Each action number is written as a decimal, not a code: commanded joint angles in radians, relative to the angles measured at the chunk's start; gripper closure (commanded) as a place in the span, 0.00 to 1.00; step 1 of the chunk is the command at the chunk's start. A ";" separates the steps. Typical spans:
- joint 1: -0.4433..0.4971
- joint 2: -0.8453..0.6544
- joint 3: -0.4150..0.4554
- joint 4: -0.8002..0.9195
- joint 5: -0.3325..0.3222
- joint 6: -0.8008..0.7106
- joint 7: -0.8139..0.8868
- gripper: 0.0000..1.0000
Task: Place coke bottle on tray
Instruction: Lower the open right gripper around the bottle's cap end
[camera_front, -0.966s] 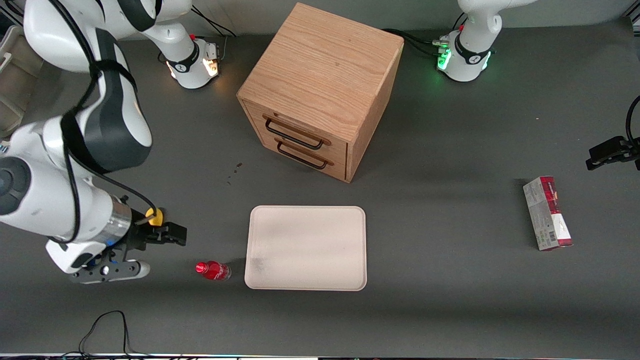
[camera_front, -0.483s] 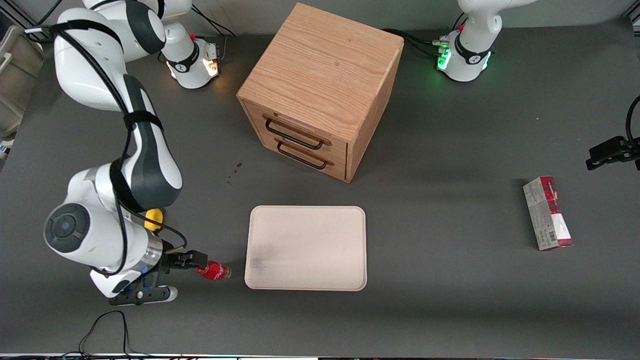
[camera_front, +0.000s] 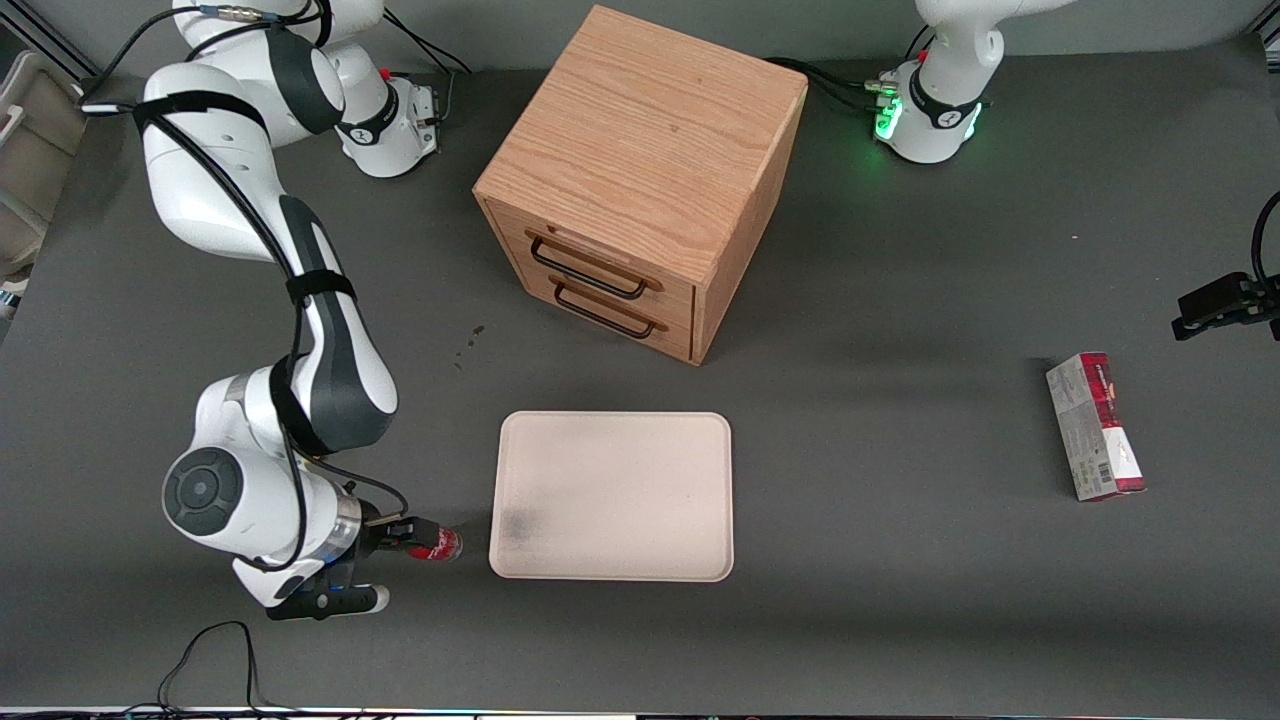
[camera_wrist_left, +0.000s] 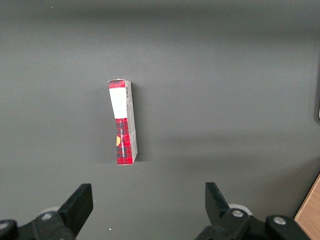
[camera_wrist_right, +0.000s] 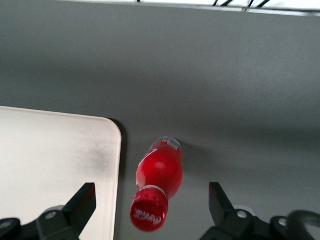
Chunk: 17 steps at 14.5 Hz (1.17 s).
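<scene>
Beside the tray, just off its corner nearest the front camera at my working arm's end, the coke bottle stands upright on the desk, cap up. My claw hangs spread wide over the cap end, holding nothing. I judge I should sink lower, centre the fingers on the body, not the cap, then close gently so it cannot tip. White Coca-Cola script shows on the red cap.
</scene>
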<state>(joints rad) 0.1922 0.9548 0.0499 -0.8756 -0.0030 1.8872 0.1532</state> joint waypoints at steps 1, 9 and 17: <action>0.006 0.024 0.005 0.023 -0.009 0.003 0.009 0.00; 0.012 0.018 0.004 0.003 -0.040 -0.011 0.005 0.18; 0.015 0.012 0.007 0.004 -0.054 -0.054 0.005 1.00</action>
<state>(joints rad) 0.2021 0.9686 0.0525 -0.8738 -0.0424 1.8584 0.1529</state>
